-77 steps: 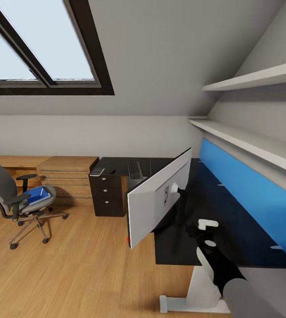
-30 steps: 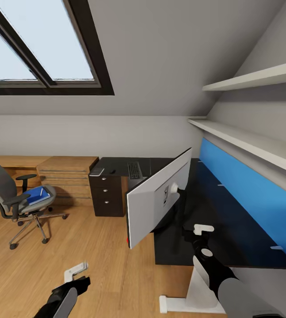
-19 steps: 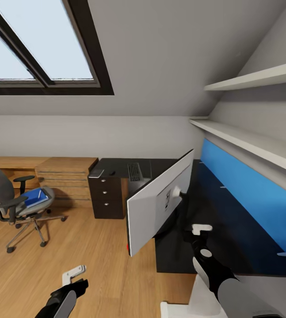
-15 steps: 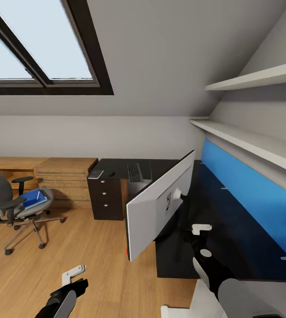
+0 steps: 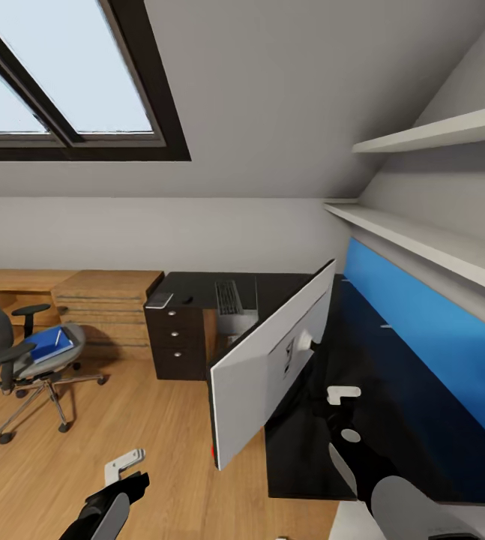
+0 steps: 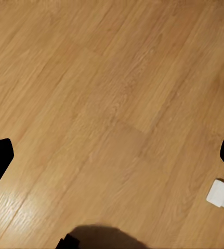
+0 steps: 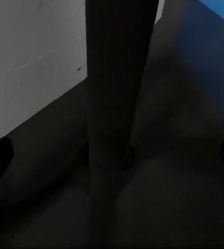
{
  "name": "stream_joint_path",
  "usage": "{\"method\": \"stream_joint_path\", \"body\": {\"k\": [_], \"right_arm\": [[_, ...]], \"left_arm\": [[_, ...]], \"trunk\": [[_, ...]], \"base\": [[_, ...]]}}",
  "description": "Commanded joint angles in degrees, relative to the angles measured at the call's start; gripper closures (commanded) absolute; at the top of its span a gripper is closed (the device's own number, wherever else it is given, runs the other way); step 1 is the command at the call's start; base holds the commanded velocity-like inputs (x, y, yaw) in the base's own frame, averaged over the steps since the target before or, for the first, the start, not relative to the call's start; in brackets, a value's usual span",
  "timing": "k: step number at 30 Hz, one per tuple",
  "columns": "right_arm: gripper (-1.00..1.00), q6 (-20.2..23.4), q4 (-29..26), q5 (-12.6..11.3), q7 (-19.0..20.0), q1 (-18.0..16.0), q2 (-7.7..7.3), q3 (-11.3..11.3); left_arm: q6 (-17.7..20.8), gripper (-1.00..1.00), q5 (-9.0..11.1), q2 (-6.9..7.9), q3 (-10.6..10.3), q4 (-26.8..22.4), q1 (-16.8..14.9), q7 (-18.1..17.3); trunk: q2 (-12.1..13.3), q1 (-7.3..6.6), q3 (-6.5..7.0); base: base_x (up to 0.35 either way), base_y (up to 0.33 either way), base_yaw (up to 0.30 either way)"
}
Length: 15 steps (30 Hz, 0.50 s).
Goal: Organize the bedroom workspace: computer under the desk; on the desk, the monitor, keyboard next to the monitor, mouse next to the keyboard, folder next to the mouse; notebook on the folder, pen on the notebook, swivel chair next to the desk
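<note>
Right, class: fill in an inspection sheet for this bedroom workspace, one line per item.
Surface: desk, glossy black top, blue panel behind it.
Job's things: monitor stands on the desk, white back showing; keyboard on the far desk section; folder on the swivel chair, a thin white stick lying on it.
Clutter: nothing seen.
Grippers: left gripper over wooden floor, open; right gripper near the monitor's stand, open.
Cables: nothing seen.
Surroundings: skylight, wall shelves, wooden drawer chest.

I am in an attic bedroom used as a home office: sloped ceiling with a dark-framed skylight (image 5: pixel 70 90), warm wooden plank floor (image 5: pixel 152 442), glossy black L-shaped desk (image 5: pixel 392 390), grey padded swivel chair (image 5: pixel 2 352), white wall shelves (image 5: pixel 422 232)
</note>
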Motion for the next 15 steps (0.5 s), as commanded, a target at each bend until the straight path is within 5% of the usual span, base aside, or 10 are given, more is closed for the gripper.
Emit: {"method": "stream_joint_path", "body": {"k": [1,15], "right_arm": [[-1.00,-0.09,0.30,-0.04,-0.45,-0.03,-0.02,0.35],[-1.00,1.38,1.50,0.00,-0.57,-0.09,-0.07,0.31]], "left_arm": [[-0.13,-1.00,0.46,0.09,-0.26,-0.07,-0.02,0.49],[-2.18,-1.00,0.42,0.10,-0.33,-0.07,-0.02,0.26]], "trunk": [[-0.04,0.05,-0.02],[-0.04,0.05,-0.02]], "base": [[0.237,0.000,0.000],[0.081,0.000,0.000]]}}
